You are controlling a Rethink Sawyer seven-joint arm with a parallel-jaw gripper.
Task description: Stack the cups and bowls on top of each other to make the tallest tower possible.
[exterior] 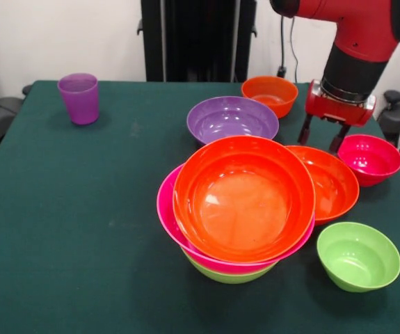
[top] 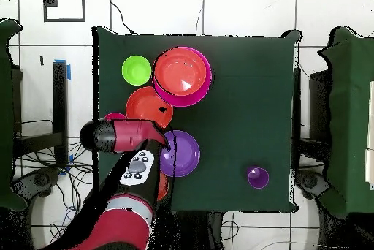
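The tower (exterior: pixel 243 198) stands front of centre: a wide orange bowl in a hot pink bowl (exterior: pixel 166 209), with a lime green bowl (exterior: pixel 227 275) lowest. From overhead the tower (top: pixel 182 77) is at the far side. My gripper (exterior: pixel 321 136) is open at the right, its fingers (exterior: pixel 304 130) low over the far rim of a medium orange bowl (exterior: pixel 332 184), nothing between them. A red-pink bowl (exterior: pixel 369 158) sits just right of it. A purple bowl (exterior: pixel 232 120), a small orange bowl (exterior: pixel 270 94) and a small lime bowl (exterior: pixel 358 255) sit apart. The purple cup (exterior: pixel 78 97) stands far left.
The green table (exterior: pixel 81 223) has room on its whole left half. Overhead, the arm (top: pixel 120 136) covers the gripper and part of the purple bowl (top: pixel 184 155); the purple cup (top: pixel 257 177) stands alone. Chairs stand off both table sides.
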